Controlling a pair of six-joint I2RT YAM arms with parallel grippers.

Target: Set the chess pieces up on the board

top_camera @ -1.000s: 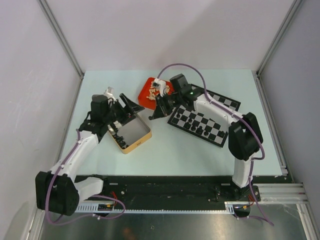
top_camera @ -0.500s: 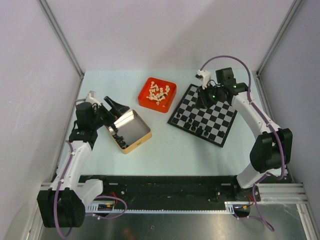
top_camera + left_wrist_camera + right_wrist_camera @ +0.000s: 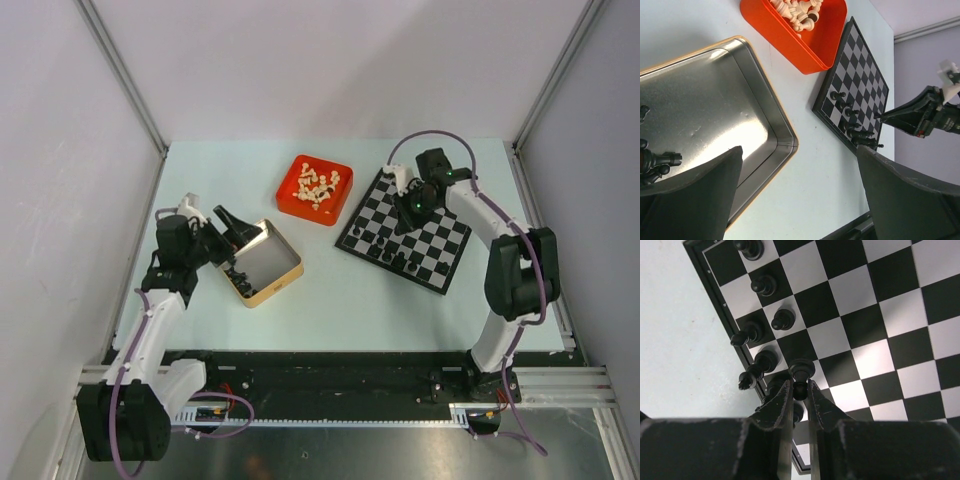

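Black chess piece sits pinched between the narrowed fingers of our right gripper, over the board beside its row of black men. Our left gripper gapes wide, holding nothing, above the metal tin where more black pieces lie. Cream pieces fill the red tray on the tabletop.

glossy black chess pieces, shiny metal tin

Your white arms have black joints, lilac cables, and a green light behind the black right gripper.
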